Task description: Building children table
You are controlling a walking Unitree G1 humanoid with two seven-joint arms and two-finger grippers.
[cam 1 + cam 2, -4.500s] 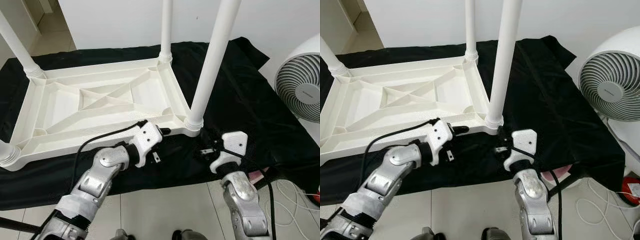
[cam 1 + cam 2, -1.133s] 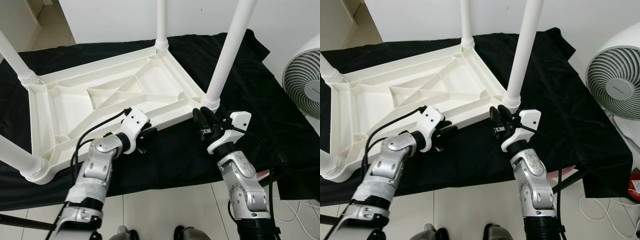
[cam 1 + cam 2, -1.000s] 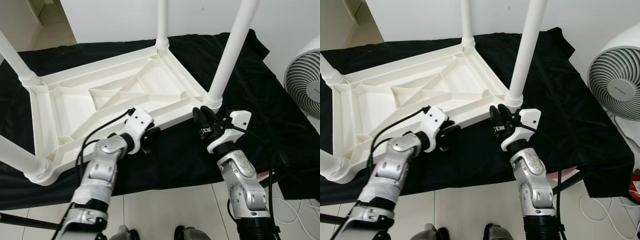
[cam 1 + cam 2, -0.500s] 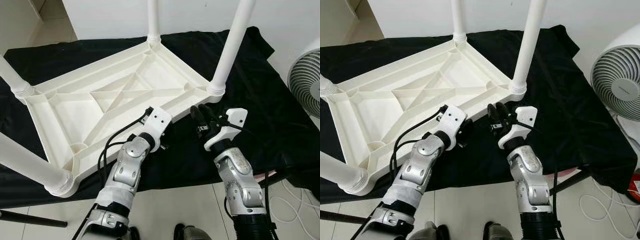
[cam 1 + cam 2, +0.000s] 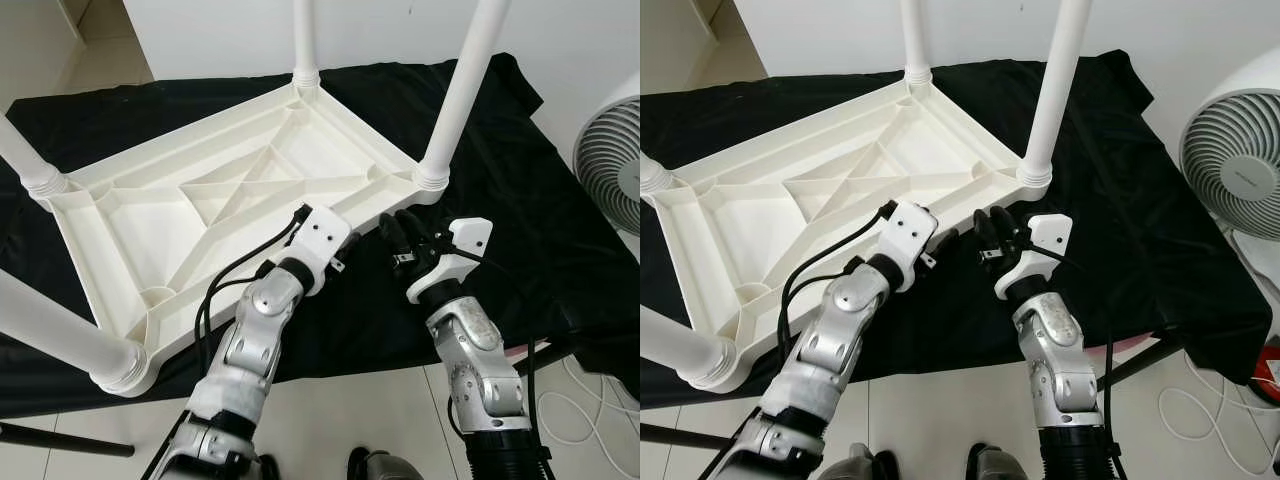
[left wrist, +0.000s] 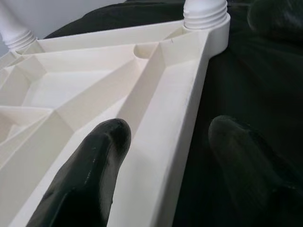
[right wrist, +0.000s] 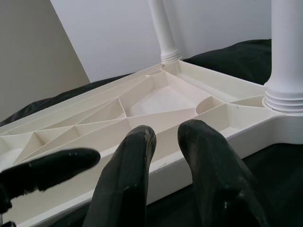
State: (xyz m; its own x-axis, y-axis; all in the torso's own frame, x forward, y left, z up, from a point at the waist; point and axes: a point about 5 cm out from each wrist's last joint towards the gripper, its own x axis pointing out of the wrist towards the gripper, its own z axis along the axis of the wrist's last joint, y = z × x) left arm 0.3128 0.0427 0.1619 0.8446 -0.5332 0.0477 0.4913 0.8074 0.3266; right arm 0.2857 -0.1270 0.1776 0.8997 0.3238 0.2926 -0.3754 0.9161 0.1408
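1. Overturned, the white children's table (image 5: 230, 190) lies on a black cloth (image 5: 520, 190), legs up.
2. Left gripper (image 6: 165, 142): jaws spread, straddling the table's near rim, one finger (image 6: 94, 161) inside the frame, the other over the cloth.
3. Right gripper (image 5: 992, 235): near the corner leg (image 5: 455, 95), just beside that rim, jaws slightly parted, pinching nothing.
4. White fan (image 5: 1235, 165) beyond the cloth's right edge.

Table (image 5: 200, 190): white plastic throughout, legs (image 5: 462, 90) included. Cloth (image 5: 500, 180) beneath: plain black. Arms (image 5: 480, 360): silver, with white wrist housings and black fingers (image 7: 128, 184). Fan (image 5: 1235, 170): white, grey grille. Floor (image 5: 330, 420): pale tile. Wall (image 5: 970, 30): white.
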